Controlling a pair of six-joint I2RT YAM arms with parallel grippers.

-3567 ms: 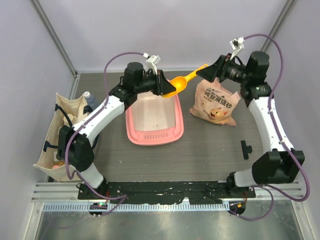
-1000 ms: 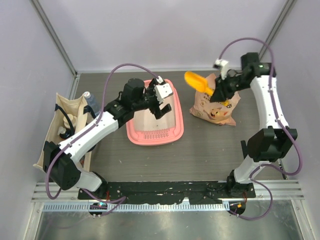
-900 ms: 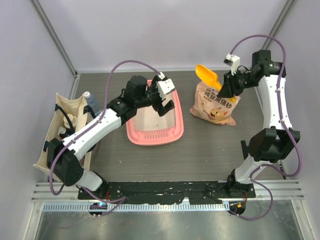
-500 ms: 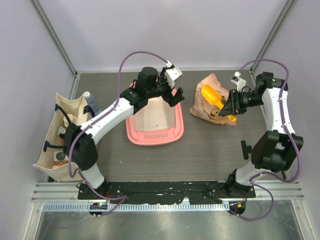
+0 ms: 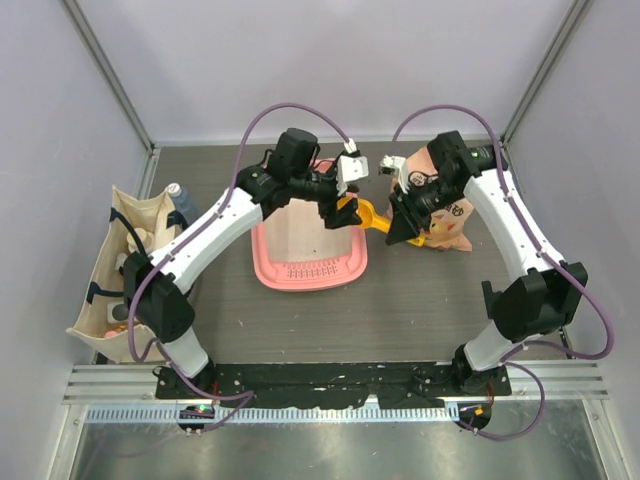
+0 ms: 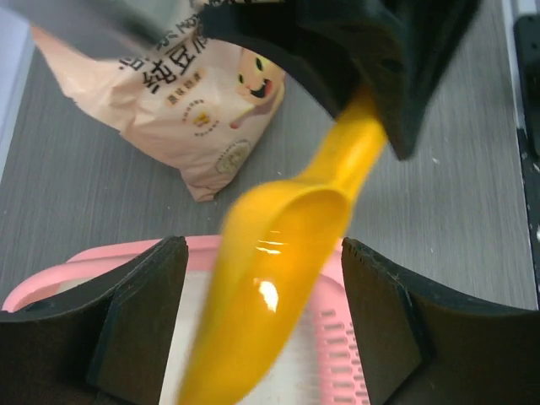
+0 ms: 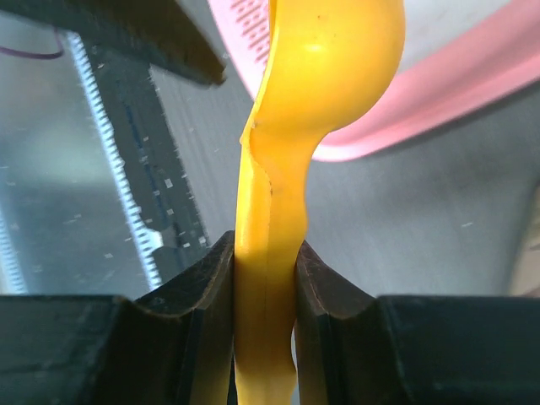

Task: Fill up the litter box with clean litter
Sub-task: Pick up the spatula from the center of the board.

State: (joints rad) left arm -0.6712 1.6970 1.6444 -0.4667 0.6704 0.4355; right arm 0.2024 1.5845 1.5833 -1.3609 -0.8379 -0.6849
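The pink litter box (image 5: pixel 272 268) lies at the table's middle, its whitish floor bare; its rim (image 6: pixel 93 260) (image 7: pixel 447 89) shows in both wrist views. No clean litter shows in any view. My right gripper (image 5: pixel 398 228) (image 7: pixel 266 253) is shut on the handle of a yellow-orange scoop (image 5: pixel 362 214) (image 7: pixel 336 51), and holds it over the box's right rim. The scoop's bowl (image 6: pixel 278 270) looks empty. My left gripper (image 5: pixel 345 207) (image 6: pixel 261 249) is open and straddles the bowl, with a gap on each side. The peach litter bag (image 5: pixel 448 216) (image 6: pixel 181 110) lies to the right, partly hidden by my right arm.
A beige tote bag (image 5: pixel 118 262) with a bottle (image 5: pixel 176 194) stands at the left edge. A small black part (image 5: pixel 492 297) lies on the table at the right. A metal rail (image 5: pixel 330 412) runs along the near edge. Walls close off the back and both sides.
My right arm swung the scoop from above the bag leftward and down to the box's right rim. My left gripper moved right around the bowl, and its jaws have widened.
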